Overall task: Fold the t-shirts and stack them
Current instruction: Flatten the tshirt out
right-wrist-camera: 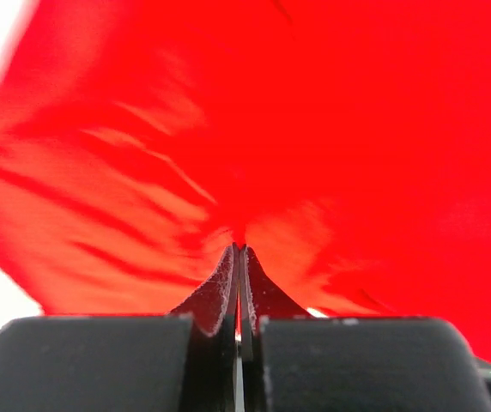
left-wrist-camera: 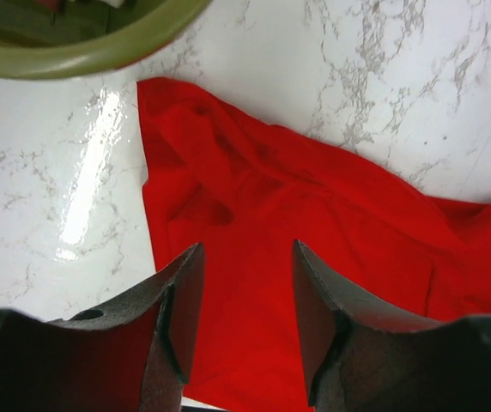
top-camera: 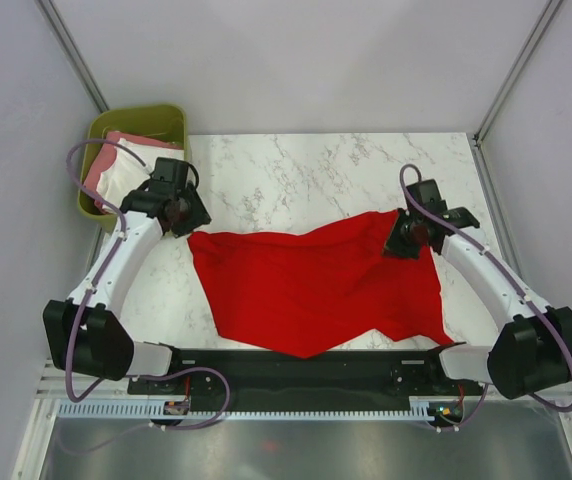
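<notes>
Cloth of the red t-shirt [top-camera: 311,285] is soft, matte and plain. It lies spread over the middle of the desk [top-camera: 296,170] in a loose, lopsided shape, with shallow creases running across it. One corner points toward 6 o'clock, near the arms' bases. Its 2 o'clock corner is drawn up into a peak where the right hand [right-wrist-camera: 240,257] has it. There the two dark, rough-surfaced fingers are pressed together, pinching a fold of the red fabric at their tips.

At the shirt's 10 o'clock corner the left hand [left-wrist-camera: 247,257] hangs over the cloth. Its fingers are spread, with a clear gap between them and nothing in it.

At 10 o'clock of the desk, just off its corner, stands an olive-green plastic bin [top-camera: 138,111] with a rounded rim. Inside it a white t-shirt [top-camera: 126,175] lies crumpled on the near side. A pink t-shirt [top-camera: 136,138] shows behind it toward 12 o'clock.

The desk top is glossy white marble-pattern with grey veining, and it catches a bright streak of light near the bin. Pale grey walls [top-camera: 316,60] close it in at 9, 12 and 3 o'clock.
</notes>
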Controlling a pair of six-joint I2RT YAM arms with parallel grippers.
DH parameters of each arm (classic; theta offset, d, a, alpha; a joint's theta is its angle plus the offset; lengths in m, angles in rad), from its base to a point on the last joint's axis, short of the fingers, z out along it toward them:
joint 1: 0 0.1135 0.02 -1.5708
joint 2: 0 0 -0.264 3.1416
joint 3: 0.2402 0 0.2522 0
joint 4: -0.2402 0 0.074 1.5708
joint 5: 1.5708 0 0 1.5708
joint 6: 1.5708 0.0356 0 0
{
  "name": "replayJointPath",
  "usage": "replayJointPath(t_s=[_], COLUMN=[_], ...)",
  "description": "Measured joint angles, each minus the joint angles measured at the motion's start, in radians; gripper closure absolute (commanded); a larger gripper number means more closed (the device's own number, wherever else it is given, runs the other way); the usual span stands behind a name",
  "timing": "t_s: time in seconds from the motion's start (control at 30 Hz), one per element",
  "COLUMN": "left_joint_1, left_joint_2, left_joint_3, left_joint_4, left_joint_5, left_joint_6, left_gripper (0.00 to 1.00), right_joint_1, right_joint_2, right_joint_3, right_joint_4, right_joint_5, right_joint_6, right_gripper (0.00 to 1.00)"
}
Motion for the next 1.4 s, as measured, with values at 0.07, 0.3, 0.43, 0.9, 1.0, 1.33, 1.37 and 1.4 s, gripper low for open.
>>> replayJointPath(t_s=[0.07,0.3,0.43,0.9,1.0,1.33,1.37,1.4], left_joint_1=[0.0,-0.001,-0.001,-0.001,-0.001,-0.006,-0.005,-0.005], left_joint_2=[-0.002,0.012,0.042,0.185,0.265,0.549,0.564,0.576], left_joint_3=[-0.022,-0.079,-0.092,-0.032,0.043,0.267,0.277,0.286], left_joint_4=[-0.001,-0.014,-0.014,-0.005,0.0,0.004,0.001,0.0], left_joint_5=[0.015,0.057,0.078,0.165,0.185,0.181,0.175,0.163], left_joint_6=[0.0,-0.001,0.0,0.005,0.004,0.005,0.005,0.008], left_gripper=[0.45,0.44,0.43,0.25,0.26,0.28,0.28,0.29], right_joint_1=[0.0,-0.035,-0.115,-0.238,-0.241,-0.307,-0.309,-0.309], right_joint_2=[0.005,0.098,0.175,0.322,0.321,0.317,0.314,0.312], right_joint_3=[0.091,0.448,0.635,0.898,0.88,0.826,0.826,0.826], right_joint_4=[-0.013,-0.02,-0.027,-0.03,-0.028,-0.036,-0.035,-0.035], right_joint_5=[0.0,0.001,-0.003,-0.111,-0.116,-0.137,-0.139,-0.142], right_joint_6=[0.0,0.001,0.002,0.026,0.021,-0.003,-0.003,-0.004], right_gripper=[1.0,1.0,1.0,1.0,1.0,1.0,1.0,1.0])
